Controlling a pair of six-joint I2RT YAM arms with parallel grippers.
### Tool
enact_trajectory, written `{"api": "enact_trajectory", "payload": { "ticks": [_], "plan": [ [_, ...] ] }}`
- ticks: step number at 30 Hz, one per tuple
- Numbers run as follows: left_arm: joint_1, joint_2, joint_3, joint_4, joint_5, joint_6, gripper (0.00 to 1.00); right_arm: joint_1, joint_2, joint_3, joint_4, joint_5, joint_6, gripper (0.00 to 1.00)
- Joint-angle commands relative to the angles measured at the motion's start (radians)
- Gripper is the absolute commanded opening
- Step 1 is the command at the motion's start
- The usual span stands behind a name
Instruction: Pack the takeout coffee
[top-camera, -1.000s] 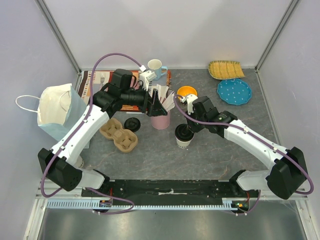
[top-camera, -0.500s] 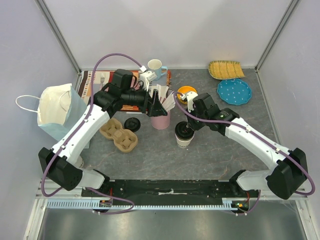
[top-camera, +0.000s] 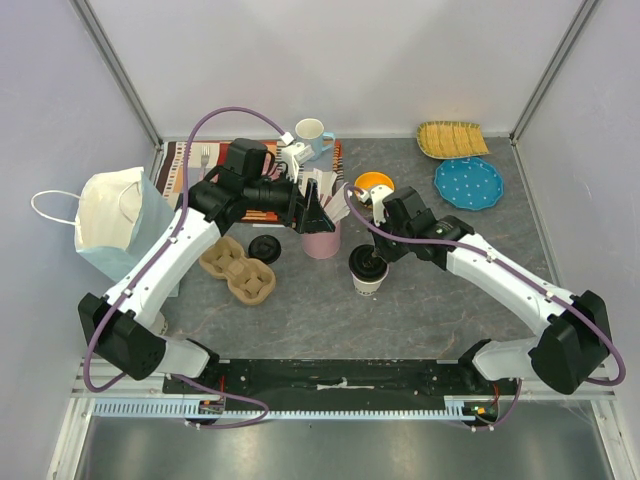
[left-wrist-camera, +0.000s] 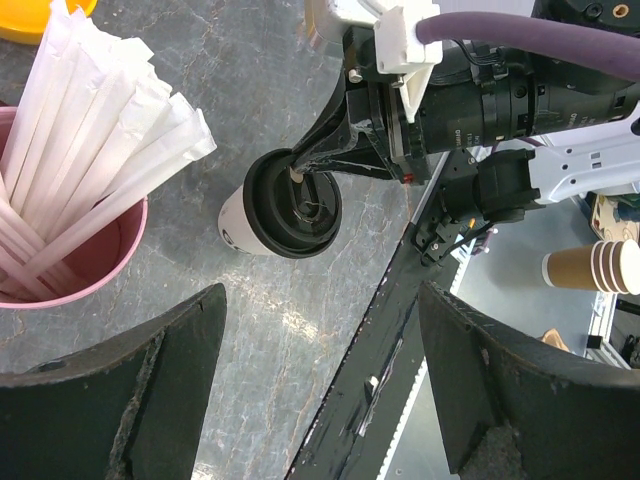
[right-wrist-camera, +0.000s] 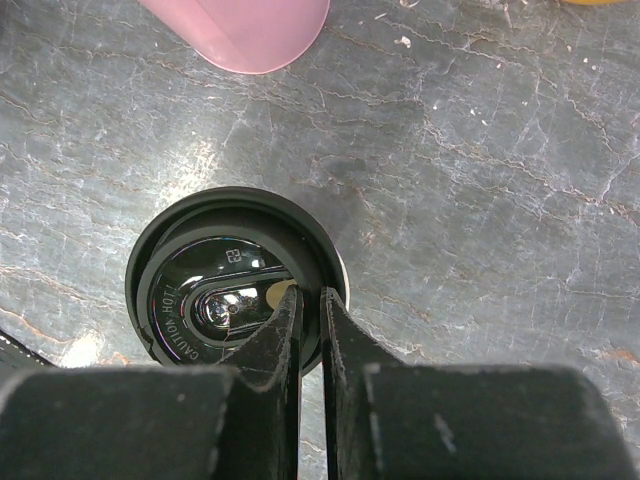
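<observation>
The takeout coffee (top-camera: 367, 272), an off-white paper cup with a black lid, stands upright mid-table. It also shows in the left wrist view (left-wrist-camera: 290, 205) and the right wrist view (right-wrist-camera: 215, 300). My right gripper (top-camera: 373, 259) (right-wrist-camera: 310, 305) comes down on its far-right rim, one finger inside the lid's recess and one outside, nearly closed on the rim. My left gripper (top-camera: 318, 214) (left-wrist-camera: 320, 390) is open and empty, hovering over the pink cup (top-camera: 322, 241).
The pink cup (left-wrist-camera: 60, 270) holds white wrapped sticks, just left of the coffee. A cardboard cup carrier (top-camera: 238, 268) and a loose black lid (top-camera: 265, 247) lie left of it. A paper bag (top-camera: 115, 222) stands far left. An orange bowl (top-camera: 374, 184), blue mug (top-camera: 312, 132) and blue plate (top-camera: 468, 182) are behind.
My right gripper and forearm have barely moved over the coffee's lid. The cup has stayed in place. The left arm has barely moved.
</observation>
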Motion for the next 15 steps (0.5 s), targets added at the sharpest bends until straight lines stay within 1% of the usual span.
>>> {"api": "enact_trajectory", "payload": {
  "ticks": [1,5,9,15],
  "plan": [
    [0.004,-0.001,0.023,0.009,0.007,0.039,0.84,0.000,0.003,-0.008,0.023,0.018,0.003,0.14],
    [0.004,0.001,0.023,0.009,0.008,0.038,0.84,0.004,0.008,-0.006,0.022,0.018,0.003,0.13],
    [0.004,0.002,0.023,0.009,0.008,0.038,0.84,0.017,0.001,0.025,0.007,0.058,0.000,0.12],
    [0.004,0.001,0.025,0.009,0.008,0.036,0.84,0.041,0.008,0.084,-0.065,0.116,-0.036,0.10]
  ]
}}
